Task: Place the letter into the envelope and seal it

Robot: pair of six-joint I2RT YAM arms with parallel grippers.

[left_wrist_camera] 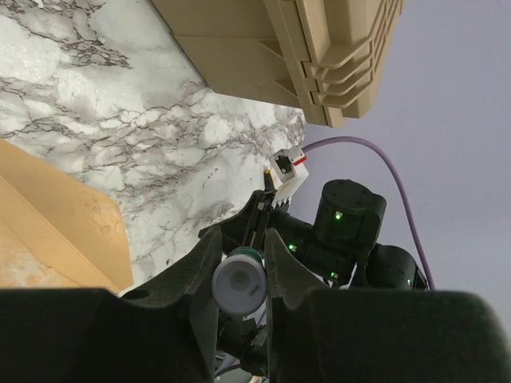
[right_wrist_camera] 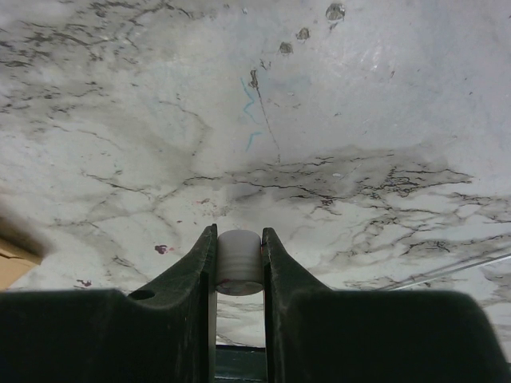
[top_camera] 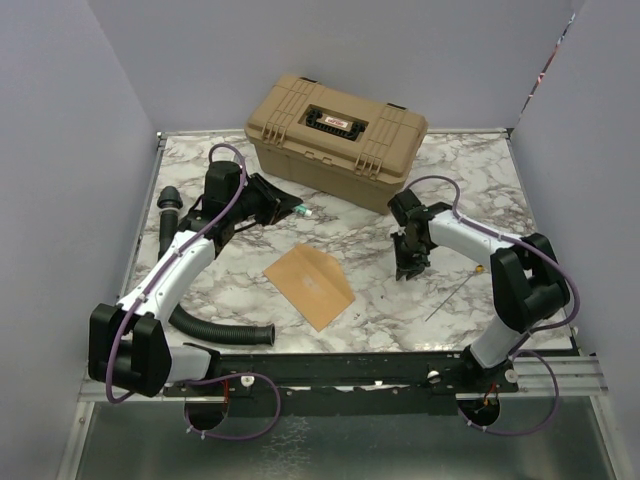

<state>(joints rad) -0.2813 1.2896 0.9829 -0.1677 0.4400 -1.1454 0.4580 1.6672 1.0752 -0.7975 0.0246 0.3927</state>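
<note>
The kraft-brown envelope (top_camera: 310, 285) lies flat mid-table, with a diagonal fold line across it. Its tan edge shows in the left wrist view (left_wrist_camera: 56, 223) and at a corner of the right wrist view (right_wrist_camera: 11, 262). The letter is hidden; no separate paler sheet shows. My left gripper (top_camera: 292, 208) hovers behind and left of the envelope, shut on a glue stick (left_wrist_camera: 239, 285) with a green collar. My right gripper (top_camera: 408, 268) points down at the marble to the envelope's right, shut on a small white cap (right_wrist_camera: 239, 259).
A closed tan case (top_camera: 335, 125) stands at the back centre. A black corrugated hose (top_camera: 215, 328) curls along the near left. A thin rod (top_camera: 450, 298) lies on the marble table (top_camera: 470, 180) near the right arm. Grey walls close in three sides.
</note>
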